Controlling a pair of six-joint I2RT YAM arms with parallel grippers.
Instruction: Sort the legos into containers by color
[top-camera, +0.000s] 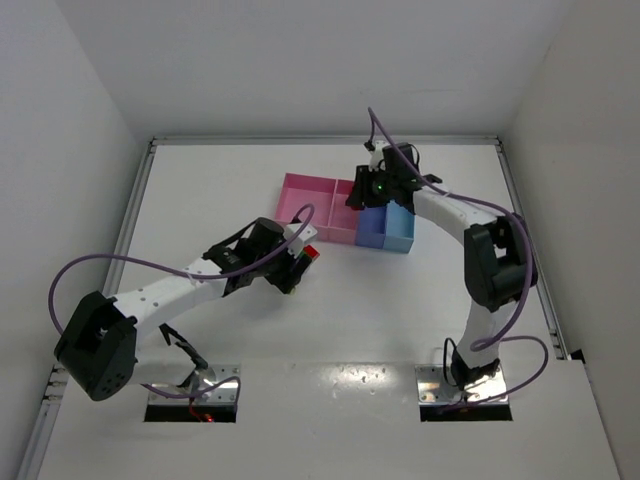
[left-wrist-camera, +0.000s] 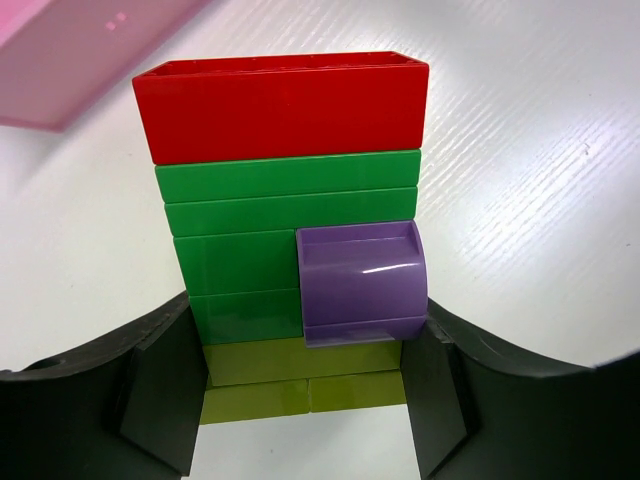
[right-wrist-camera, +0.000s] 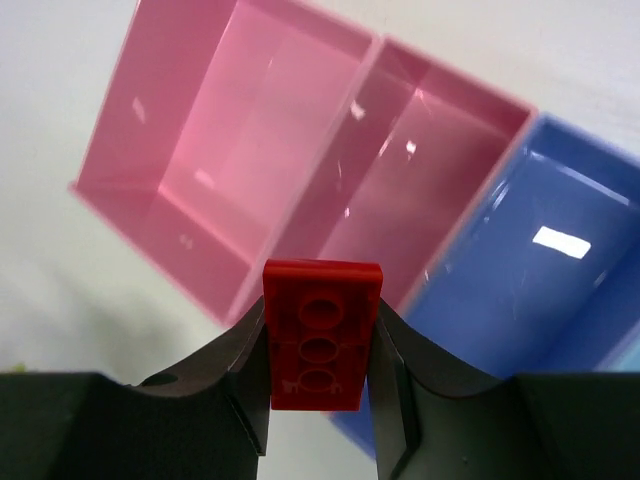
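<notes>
One white table (top-camera: 330, 330) carries it all; toward its far side sit the containers (top-camera: 296, 200), two pink bins, a dark blue and a light blue, joined; nearer, close to the pink bins, the left gripper (left-wrist-camera: 303, 375) is clamped on the yellow-green foot of a stack of legos (left-wrist-camera: 285, 200), red on top, green below, a purple curved piece on its face; smallest, a red plate (right-wrist-camera: 320, 335) is pinched in the right gripper (right-wrist-camera: 318, 385), hanging above the near rim where the narrower pink bin meets the dark blue one. Let go there, I reckon it could strike the divider and tumble into blue or onto the table; the tall stack, gripped at one end only, might swivel or shed a brick.
</notes>
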